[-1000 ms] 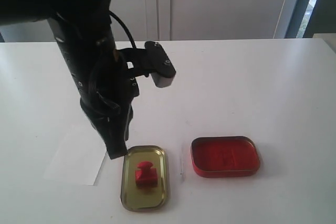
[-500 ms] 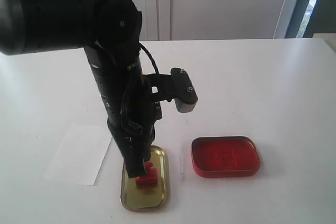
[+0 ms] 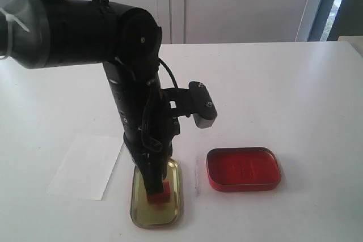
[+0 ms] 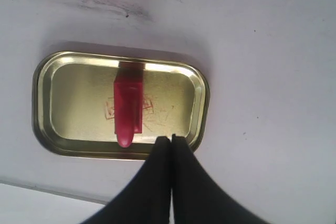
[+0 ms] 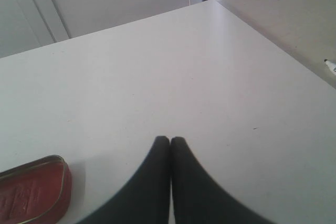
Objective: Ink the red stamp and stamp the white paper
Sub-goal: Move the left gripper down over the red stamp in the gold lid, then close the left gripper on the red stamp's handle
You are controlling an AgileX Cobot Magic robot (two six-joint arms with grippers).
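Note:
The red stamp stands in the gold tin lid near the table's front. My left gripper hangs over the lid, shut with nothing between its fingers, its tips still well above the stamp and hiding the stamp's handle in the exterior view. The white paper lies flat left of the lid. The red ink tin sits open to the right. My right gripper is shut and empty above bare table; it does not show in the exterior view.
The white table reaches back to a pale wall with cabinet doors. A faint smudge marks the table beside the lid. The left arm's black body rises over the paper and lid.
The left arm has swung right from the paper's edge and lowered over the gold lid, its shut tips now still above the stamp. Stamp, lid, paper and tin have stayed put.

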